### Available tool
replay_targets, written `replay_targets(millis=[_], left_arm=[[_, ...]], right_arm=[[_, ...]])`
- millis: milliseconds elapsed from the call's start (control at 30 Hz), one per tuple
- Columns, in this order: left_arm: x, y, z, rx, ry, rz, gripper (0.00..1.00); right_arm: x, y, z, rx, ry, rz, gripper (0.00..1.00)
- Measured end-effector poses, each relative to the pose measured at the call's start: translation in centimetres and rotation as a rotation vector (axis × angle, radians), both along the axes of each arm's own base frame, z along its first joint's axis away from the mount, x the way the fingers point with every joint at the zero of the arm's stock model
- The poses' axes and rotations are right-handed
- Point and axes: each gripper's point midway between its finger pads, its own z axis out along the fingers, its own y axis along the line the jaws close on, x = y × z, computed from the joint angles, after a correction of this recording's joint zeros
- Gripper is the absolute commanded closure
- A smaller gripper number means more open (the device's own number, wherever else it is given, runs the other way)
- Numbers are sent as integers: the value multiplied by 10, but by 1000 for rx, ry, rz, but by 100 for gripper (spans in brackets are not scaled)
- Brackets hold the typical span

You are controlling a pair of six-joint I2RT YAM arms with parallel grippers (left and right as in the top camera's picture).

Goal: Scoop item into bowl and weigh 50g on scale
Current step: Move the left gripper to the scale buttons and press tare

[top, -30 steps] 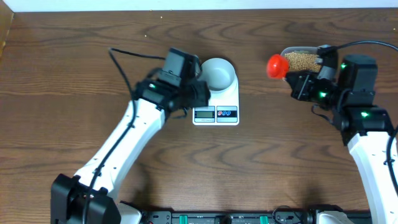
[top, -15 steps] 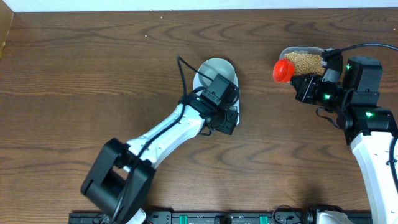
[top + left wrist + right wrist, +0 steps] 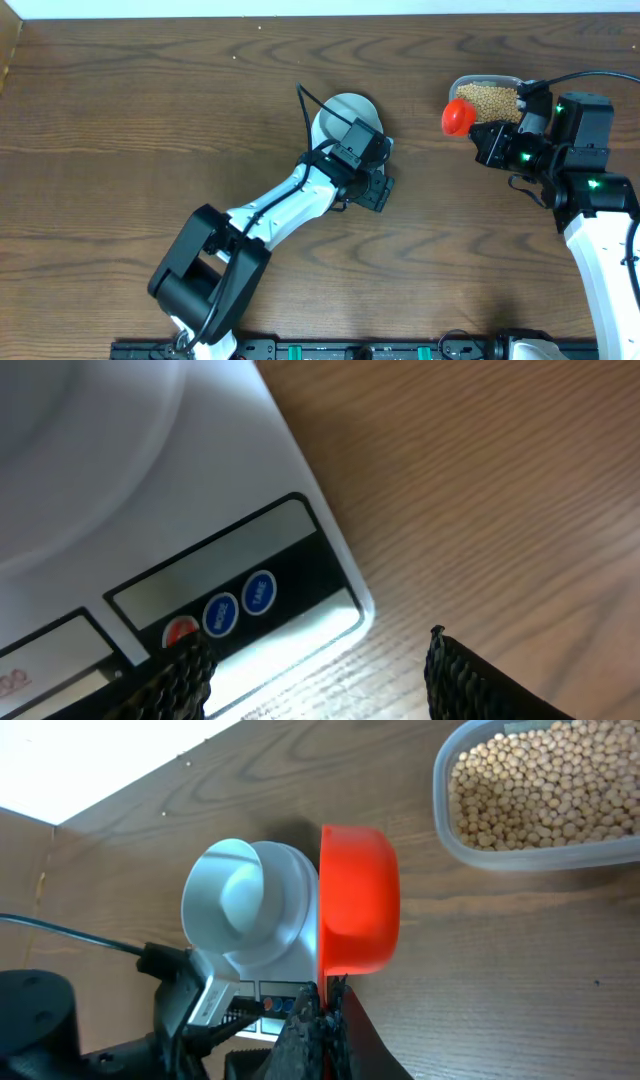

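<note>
- Left gripper (image 3: 320, 680) is spread wide, hanging low over the front edge of the scale (image 3: 225, 560), with the buttons just ahead of one fingertip.
- Bowl (image 3: 245, 900) sits on the scale, beyond that gripper.
- Right gripper (image 3: 322, 1010) pinches the red scoop (image 3: 358, 900) by its handle.
- The beans (image 3: 545, 785) lie in the tub (image 3: 520, 855) beyond the scoop, on the desk (image 3: 480, 480).

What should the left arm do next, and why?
Probably lower the left gripper to press a button on the scale: its open fingers hover by the buttons, and the empty bowl sits on it. The right gripper holds the red scoop.
</note>
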Motion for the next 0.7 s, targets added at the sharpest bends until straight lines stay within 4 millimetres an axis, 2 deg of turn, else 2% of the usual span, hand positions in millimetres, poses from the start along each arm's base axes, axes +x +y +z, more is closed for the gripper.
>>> replay_targets(millis=[333, 700], left_arm=[[7, 5, -11, 38, -19, 20, 30], [9, 6, -12, 49, -29, 24, 30]], right_arm=[[-3, -2, -4, -7, 21, -8, 99], [-3, -2, -4, -7, 23, -8, 99]])
